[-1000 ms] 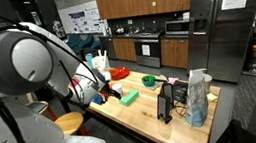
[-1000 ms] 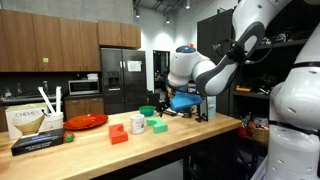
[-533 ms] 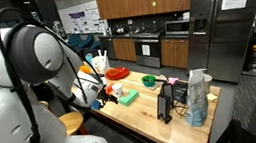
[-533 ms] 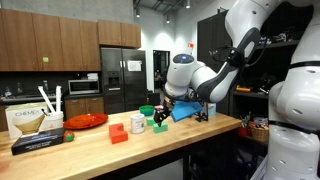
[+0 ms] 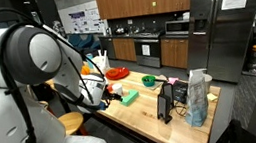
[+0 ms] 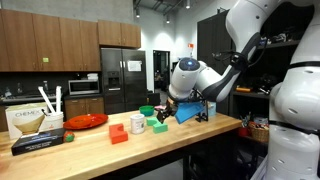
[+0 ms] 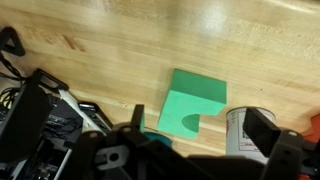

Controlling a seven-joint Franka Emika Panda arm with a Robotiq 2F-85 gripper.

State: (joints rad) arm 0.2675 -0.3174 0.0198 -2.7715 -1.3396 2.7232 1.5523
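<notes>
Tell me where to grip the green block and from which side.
Come straight down and close the gripper across the flat parallel sides of the green block, on its solid half. It lies flat on the counter; avoid the end with the rounded cut-out, and mind the white cup beside it.

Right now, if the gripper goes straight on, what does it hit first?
Likely the green block on the wooden counter: the wrist view shows it straight ahead of the open gripper. Depth is unclear.
</notes>
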